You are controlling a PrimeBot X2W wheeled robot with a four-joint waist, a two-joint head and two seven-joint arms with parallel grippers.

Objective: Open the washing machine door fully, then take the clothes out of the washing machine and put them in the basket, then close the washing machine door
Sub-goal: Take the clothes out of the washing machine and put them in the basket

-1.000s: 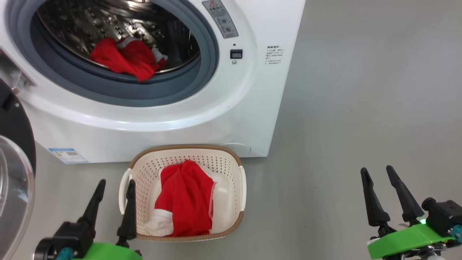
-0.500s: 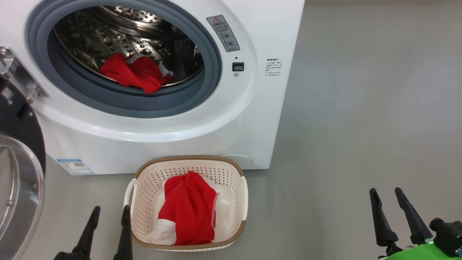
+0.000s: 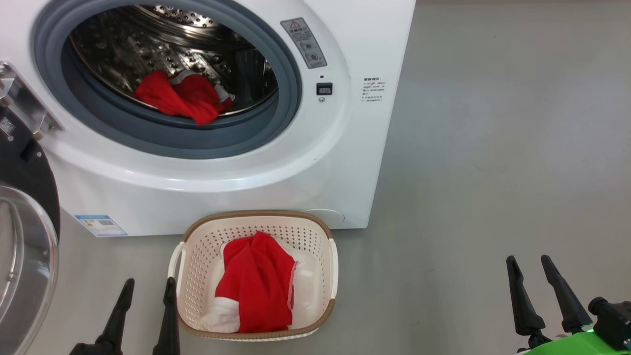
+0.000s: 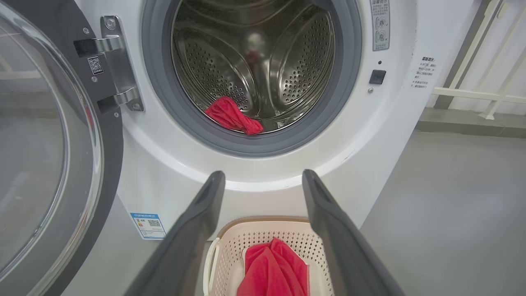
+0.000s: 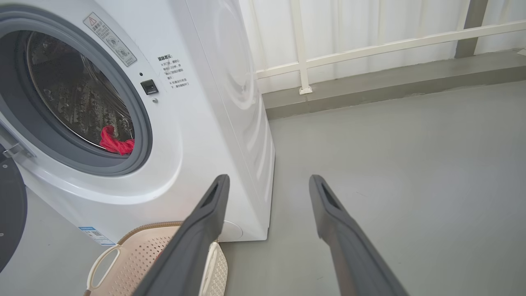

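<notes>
Left end effector [image 3: 150,282] and right end effector [image 3: 528,258] both spread wide, holding nothing; red clothes [image 3: 256,286] lie in the basket [image 3: 329,276]; more sit inside the washing machine [image 3: 256,172]; door [image 3: 22,167] open.

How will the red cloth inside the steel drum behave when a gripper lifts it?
The crumpled red fabric garment probably goes floppy and hangs down, since it lies in soft folds. It looks thin, so likely light. Its front corner reaches the grey rubber gasket, so it may drag there.
</notes>
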